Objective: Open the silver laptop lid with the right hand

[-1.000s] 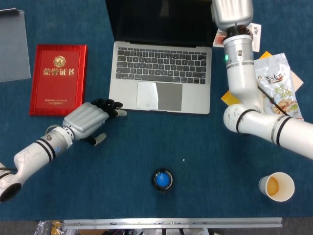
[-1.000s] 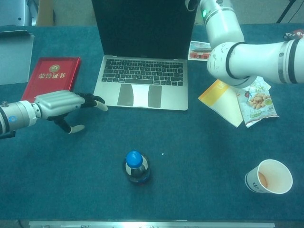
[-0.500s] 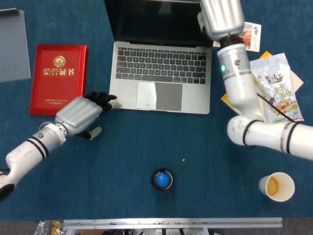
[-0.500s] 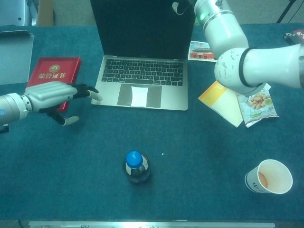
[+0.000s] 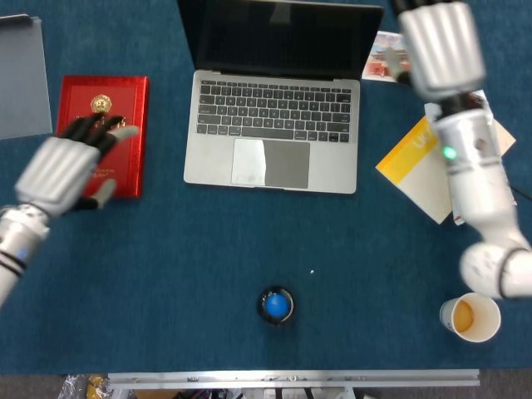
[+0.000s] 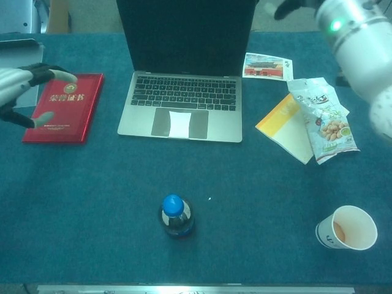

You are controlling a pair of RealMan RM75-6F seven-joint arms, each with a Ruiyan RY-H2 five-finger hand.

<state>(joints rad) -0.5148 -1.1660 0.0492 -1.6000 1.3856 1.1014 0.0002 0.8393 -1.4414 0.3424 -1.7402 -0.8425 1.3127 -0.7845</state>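
The silver laptop (image 5: 273, 125) lies at the back middle of the blue table with its lid (image 6: 184, 37) up and its dark screen facing me. My right hand (image 6: 293, 7) shows as dark fingers at the top edge of the chest view, just right of the lid's upper corner and clear of it, holding nothing. Its white forearm (image 5: 465, 133) runs down the right side in the head view. My left hand (image 5: 66, 162) hovers far left over a red booklet (image 5: 104, 137), fingers spread and empty.
A blue-capped bottle (image 5: 276, 306) stands in front of the laptop. A paper cup (image 5: 470, 317) sits at front right. A snack bag (image 6: 324, 119), a yellow booklet (image 6: 285, 131) and a postcard (image 6: 268, 66) lie right of the laptop. A grey folder (image 5: 21, 75) lies at back left.
My right arm has swung right, away from the lid, uncovering the snack bag and postcard. My left hand has drawn back from the laptop's front left corner to above the red booklet.
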